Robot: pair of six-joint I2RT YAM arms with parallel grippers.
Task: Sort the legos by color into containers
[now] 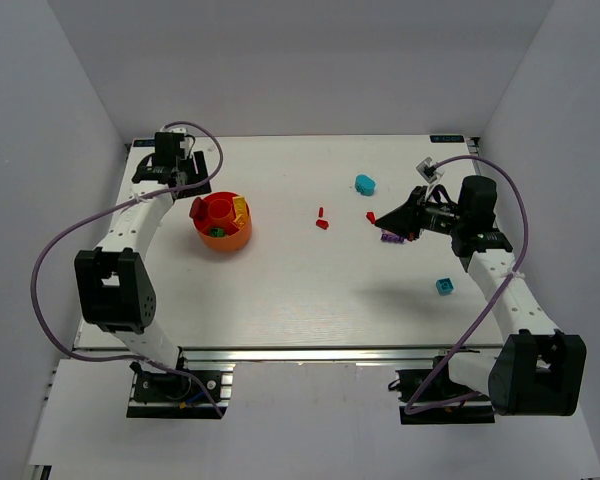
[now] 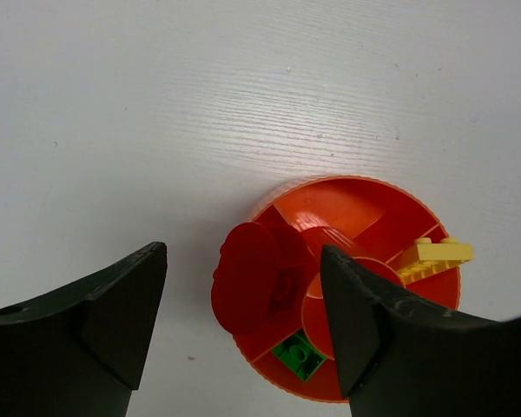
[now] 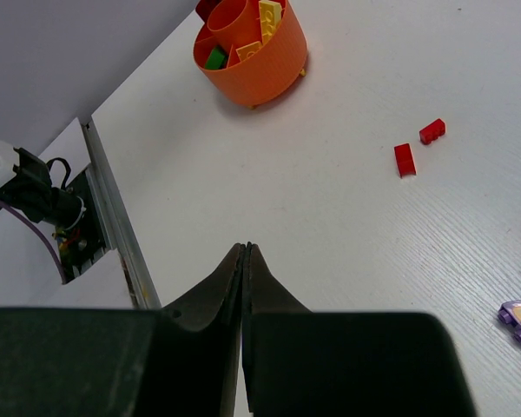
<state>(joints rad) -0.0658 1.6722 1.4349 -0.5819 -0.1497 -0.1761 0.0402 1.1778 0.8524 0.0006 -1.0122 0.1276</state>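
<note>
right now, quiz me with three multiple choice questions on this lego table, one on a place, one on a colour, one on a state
1. Where on the table is the bowl? A) right half B) left half, near the left gripper C) near edge, centre
2. Which colour lies in the bowl? A) blue B) purple C) green
3. How is the right gripper? A) shut, empty B) wide open C) shut on a red brick
1 B, the top view shows it left; 2 C, a green brick sits in one compartment; 3 A, its fingers meet with nothing between.
</note>
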